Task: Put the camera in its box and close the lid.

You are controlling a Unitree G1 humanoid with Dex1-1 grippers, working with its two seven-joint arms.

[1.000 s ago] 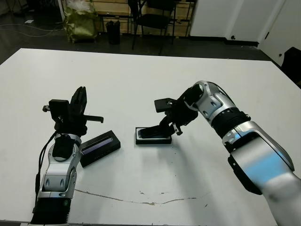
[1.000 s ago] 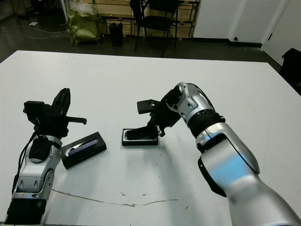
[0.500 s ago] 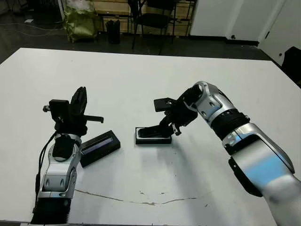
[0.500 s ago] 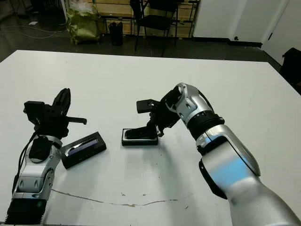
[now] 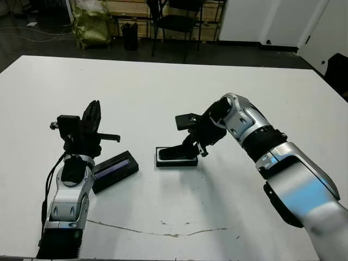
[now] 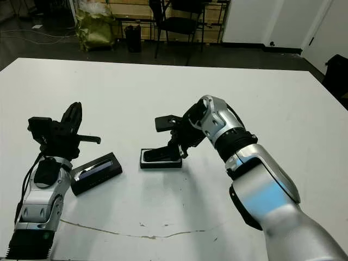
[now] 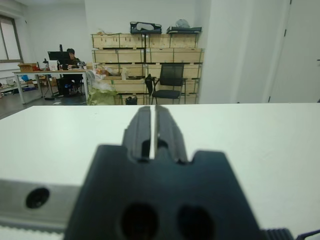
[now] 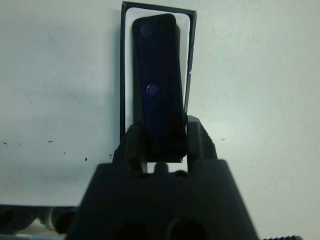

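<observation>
Showing one camera (image 8: pixel 159 85), one box (image 5: pixel 176 161), one lid (image 5: pixel 115 171), two hands

Left arm bent up from the near left edge of the table, left gripper (image 5: pixel 93 117) raised clear of the surface, pointing toward the far edge, fingers pressed together with nothing between them. Right arm reaches in from the near right corner, elbow high, wrist angled down toward mid-table. Right gripper (image 8: pixel 161 145) low, fingers clamped on the camera (image 8: pixel 157 100).

White table (image 5: pixel 163 87); black chair (image 7: pixel 167 84), wooden crates (image 7: pixel 117 55) behind; white walls, possibly desk left.
</observation>
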